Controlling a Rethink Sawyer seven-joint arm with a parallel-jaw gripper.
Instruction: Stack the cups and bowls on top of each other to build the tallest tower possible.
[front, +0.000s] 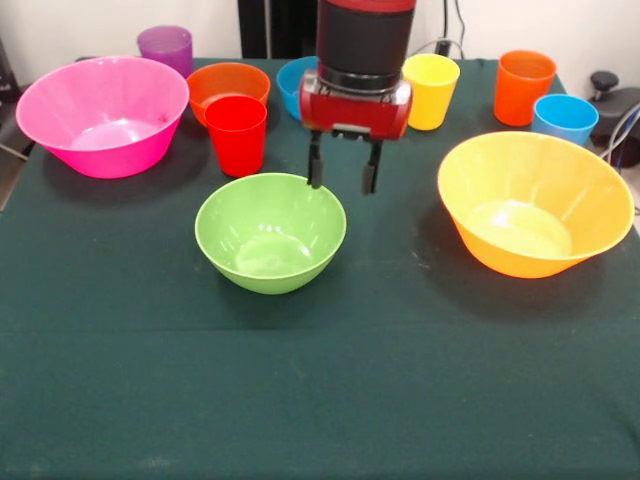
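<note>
Two dark fingers (315, 170) hang down from the red and black gripper (342, 182), with a gap between them and nothing in that gap. The gripper holds nothing. It hovers at the far rim of the shiny lime green plastic bowl (270, 232), a bit to one side of it.

Just behind the green bowl stands the small red plastic cup (237, 134). Behind that cup sits the small orange plastic bowl (228, 84). The small blue plastic bowl (296, 82) peeks out from behind the arm. The small yellow plastic cup (430, 90) stands at the arm's other side.

Farther out, the big pink plastic bowl (102, 115) sits at one side of the dark green table cloth (320, 390), with the purple plastic cup (166, 47) behind it. At the other side is the big yellow-orange plastic bowl (535, 203). Behind it stand the tall orange plastic cup (523, 86) and the light blue plastic cup (564, 118).

No tower is here yet. Every cup and bowl sits open side up, alone on the cloth, and none rests on another. I think all the stacking is still left to do.
</note>
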